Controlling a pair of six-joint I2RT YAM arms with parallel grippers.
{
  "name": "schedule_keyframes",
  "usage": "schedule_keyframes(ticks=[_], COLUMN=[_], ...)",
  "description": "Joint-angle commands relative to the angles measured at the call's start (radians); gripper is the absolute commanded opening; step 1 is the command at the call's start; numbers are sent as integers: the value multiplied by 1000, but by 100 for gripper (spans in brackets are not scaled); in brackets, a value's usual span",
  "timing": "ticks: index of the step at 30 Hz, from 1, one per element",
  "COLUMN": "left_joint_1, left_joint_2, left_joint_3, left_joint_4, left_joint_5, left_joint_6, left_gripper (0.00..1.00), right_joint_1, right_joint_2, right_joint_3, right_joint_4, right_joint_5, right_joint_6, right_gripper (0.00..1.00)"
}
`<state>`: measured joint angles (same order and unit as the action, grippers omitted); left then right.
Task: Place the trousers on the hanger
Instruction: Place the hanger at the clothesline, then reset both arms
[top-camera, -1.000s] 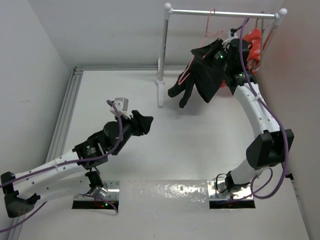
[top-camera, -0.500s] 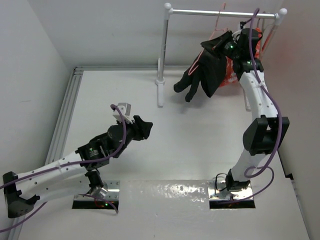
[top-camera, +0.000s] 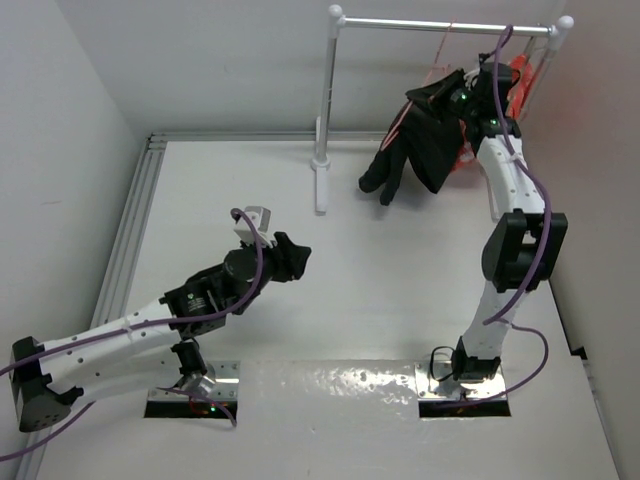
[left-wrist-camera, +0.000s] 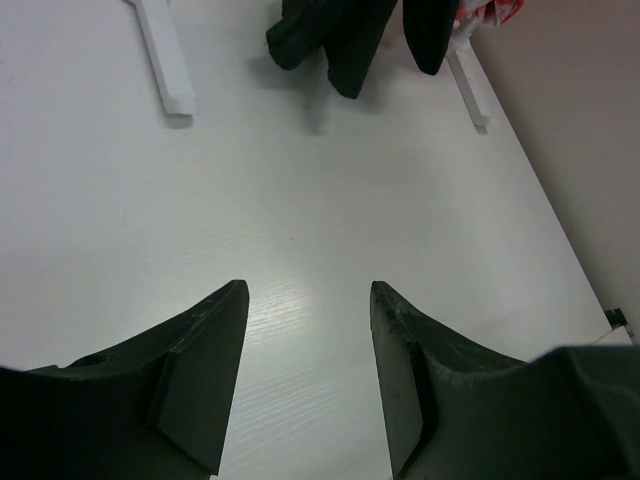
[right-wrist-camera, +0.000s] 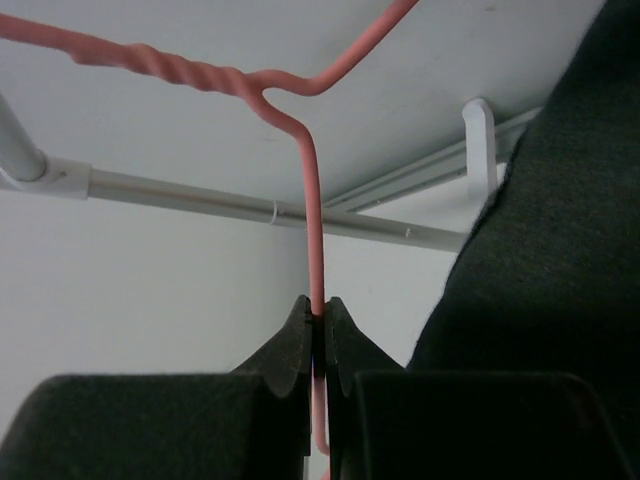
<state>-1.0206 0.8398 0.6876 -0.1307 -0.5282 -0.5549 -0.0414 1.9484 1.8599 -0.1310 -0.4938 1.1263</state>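
Note:
The black trousers (top-camera: 418, 150) hang folded over the pink hanger (top-camera: 441, 62) just under the white rail (top-camera: 440, 26) at the back right. My right gripper (top-camera: 462, 92) is raised beside them and shut on the hanger wire (right-wrist-camera: 312, 225); black cloth (right-wrist-camera: 545, 270) fills the right of the right wrist view. My left gripper (top-camera: 290, 255) is open and empty, well above the middle of the table. In the left wrist view the fingers (left-wrist-camera: 200, 355) stand apart and the trousers' ends (left-wrist-camera: 335, 35) dangle at the top.
The white rail stand's left post (top-camera: 324, 100) and foot (top-camera: 320, 185) stand at the back centre; its feet also show in the left wrist view (left-wrist-camera: 165, 60). A red-and-white patterned cloth (top-camera: 515, 75) hangs on the rail by the right wall. A metal track (top-camera: 135, 220) runs along the left edge.
My right gripper has moved the hanger and trousers down and to the right, closer to the rail. My left gripper has edged slightly down.

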Motion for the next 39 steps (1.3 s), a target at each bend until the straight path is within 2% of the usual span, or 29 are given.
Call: schedule_keyframes(ticks=[1,2,4,5,6,7,11,12,17,20,23,28,29,32,35,39], left_joint_1=[-7,-6,-7,-7,-6,-7,-7,-7,-7,-7,-7,-7,-7,-6,-7,-7], left_joint_2=[1,2,5,10,12,15,13,12,-30,-59,-113,-225,-241,-300,-332,-340], left_joint_3=[6,9,9,15,23,42,85,95,125,144,156,199,201,211,184,126], left_joint_4=[49,46,51,52,46,27,-13,-20,-50,-72,-78,-118,-132,-171,-216,-175], left_joint_5=[4,0,0,-1,-4,-10,-52,-59,-64,-67,-79,-108,-119,-138,-157,-148], left_joint_6=[10,12,16,21,26,35,55,59,62,64,66,81,81,93,82,87], left_gripper=[49,49,49,49,50,50,50,50,51,51,51,52,53,56,53,52], right_joint_1=[-5,-6,-8,-9,-12,-15,-20,-20,-20,-20,-20,-20,-20,-20,-20,-18], right_joint_2=[-104,-132,-150,-164,-170,-177,-216,-244,-377,-523,-705,-978,-1076,-1256,-1357,-1410], right_joint_3=[-127,-158,-220,-231,-246,-252,-258,-260,-318,-444,-710,-1016,-1115,-1264,-1312,-1337], right_joint_4=[200,218,258,263,263,264,223,211,90,61,123,186,185,147,16,-77], right_joint_5=[-28,-26,-29,-28,-25,-22,-19,-12,30,66,78,-15,-29,-26,9,-9], right_joint_6=[7,13,17,10,7,6,-29,-45,-170,-236,-255,-263,-263,-281,-354,-385], right_gripper=[0,1,13,32,42,57,81,99,99,99,99,99,99,99,99,99])
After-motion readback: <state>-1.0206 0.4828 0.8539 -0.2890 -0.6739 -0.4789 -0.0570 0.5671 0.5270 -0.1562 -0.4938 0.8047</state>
